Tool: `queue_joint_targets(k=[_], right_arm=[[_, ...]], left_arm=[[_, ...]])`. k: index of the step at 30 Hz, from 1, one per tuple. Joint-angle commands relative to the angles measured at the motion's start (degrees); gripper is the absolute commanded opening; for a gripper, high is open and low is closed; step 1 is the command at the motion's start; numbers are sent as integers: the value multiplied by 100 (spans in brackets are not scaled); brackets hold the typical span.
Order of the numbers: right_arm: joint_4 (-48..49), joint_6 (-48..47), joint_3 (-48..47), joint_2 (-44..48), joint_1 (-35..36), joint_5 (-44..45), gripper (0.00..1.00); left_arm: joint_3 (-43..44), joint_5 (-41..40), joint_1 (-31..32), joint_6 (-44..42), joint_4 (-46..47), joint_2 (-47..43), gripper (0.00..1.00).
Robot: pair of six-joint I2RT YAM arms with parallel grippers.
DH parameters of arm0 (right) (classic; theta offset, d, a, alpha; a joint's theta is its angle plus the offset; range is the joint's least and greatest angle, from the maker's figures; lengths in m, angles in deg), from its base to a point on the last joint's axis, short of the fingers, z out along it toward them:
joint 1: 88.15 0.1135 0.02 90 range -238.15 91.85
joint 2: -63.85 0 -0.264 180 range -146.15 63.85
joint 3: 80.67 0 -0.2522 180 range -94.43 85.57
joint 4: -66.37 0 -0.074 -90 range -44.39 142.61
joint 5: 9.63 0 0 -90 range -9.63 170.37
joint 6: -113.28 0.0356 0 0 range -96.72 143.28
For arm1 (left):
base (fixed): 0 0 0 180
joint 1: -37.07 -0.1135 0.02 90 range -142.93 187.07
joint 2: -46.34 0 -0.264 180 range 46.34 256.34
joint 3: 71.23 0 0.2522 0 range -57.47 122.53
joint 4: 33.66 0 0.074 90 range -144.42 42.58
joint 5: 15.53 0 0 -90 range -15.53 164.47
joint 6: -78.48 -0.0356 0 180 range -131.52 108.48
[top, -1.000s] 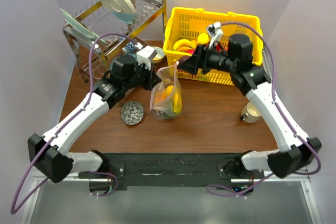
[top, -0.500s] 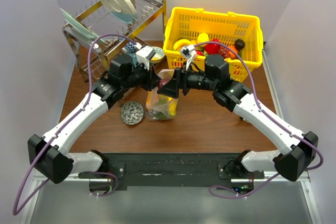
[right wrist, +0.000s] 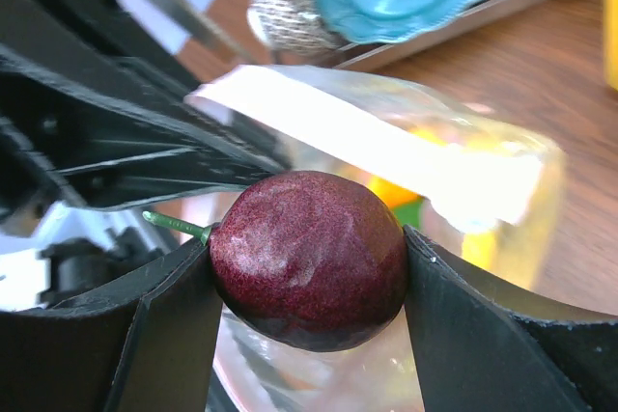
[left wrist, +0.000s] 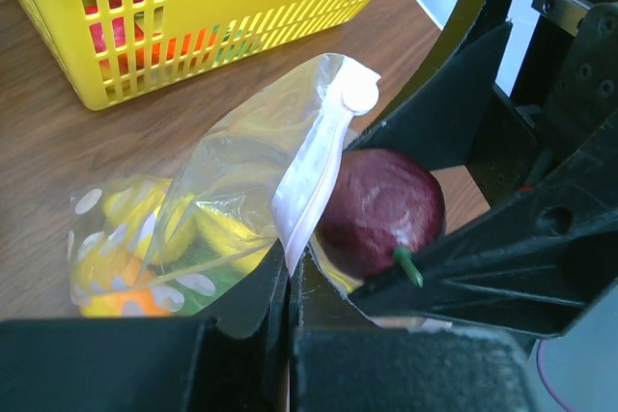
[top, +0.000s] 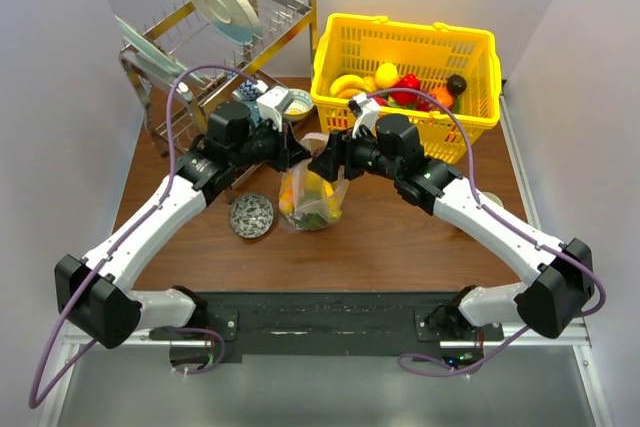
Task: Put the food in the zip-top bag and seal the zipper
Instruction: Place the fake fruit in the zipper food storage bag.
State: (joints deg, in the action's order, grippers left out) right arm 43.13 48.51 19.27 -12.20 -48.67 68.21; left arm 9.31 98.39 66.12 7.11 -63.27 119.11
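Observation:
The clear zip-top bag (top: 311,199) stands on the brown table with yellow, orange and green food (left wrist: 135,238) inside. My left gripper (left wrist: 290,267) is shut on the bag's white zipper strip (left wrist: 314,176) and holds the mouth up. My right gripper (right wrist: 309,243) is shut on a dark red round fruit (right wrist: 307,256) with a green stem. The fruit (left wrist: 381,211) hangs right at the bag's mouth, beside the zipper (right wrist: 386,142). In the top view both grippers meet above the bag, left (top: 298,152) and right (top: 322,162).
A yellow basket (top: 480,42) with more toy food stands at the back right, close behind the bag. A dish rack (top: 200,57) with plates stands back left. A round grey dish (top: 252,215) lies left of the bag. A mug (top: 490,203) peeks out under my right arm.
My right arm has swung left from the basket, carrying the dark red fruit to the bag's mouth. The left gripper has stayed put on the zipper strip.

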Motion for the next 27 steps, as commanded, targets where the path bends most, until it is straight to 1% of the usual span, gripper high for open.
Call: queue_joint_targets(k=[1,4,10,14,16,18,19,20,21,23,24,27], right_arm=[[-361,-247,-234,-15,24,837,79],[-511,-265,-295,20,24,830,90],[-994,-317,-550,125,24,926,91],[-1223,-387,-708,354,24,1207,90],[-1537,-545,-953,459,24,1557,89],[-1820,-721,-1226,451,15,2092,89],[-2152,-817,-1575,364,15,2609,89],[-2338,-914,-1770,293,15,2796,89],[-2670,-1098,-2172,214,7,3016,89],[-2936,-1231,-2509,-5,-28,3579,93],[-3042,-1353,-2754,-67,-55,3659,96],[-2991,-1451,-3080,-278,-388,3608,97]], left_arm=[[10,209,-102,132,364,26,0],[1,279,-155,176,364,97,0],[1,332,-199,220,373,141,0],[-7,253,-216,211,364,149,0],[1,201,-216,202,346,141,0],[1,183,-216,185,329,149,0],[-7,183,-216,185,338,141,0],[-7,192,-216,185,346,149,0],[1,192,-216,185,346,149,0],[-25,200,-216,185,364,141,0],[-16,201,-216,185,364,149,0],[-25,209,-216,167,355,132,0]])
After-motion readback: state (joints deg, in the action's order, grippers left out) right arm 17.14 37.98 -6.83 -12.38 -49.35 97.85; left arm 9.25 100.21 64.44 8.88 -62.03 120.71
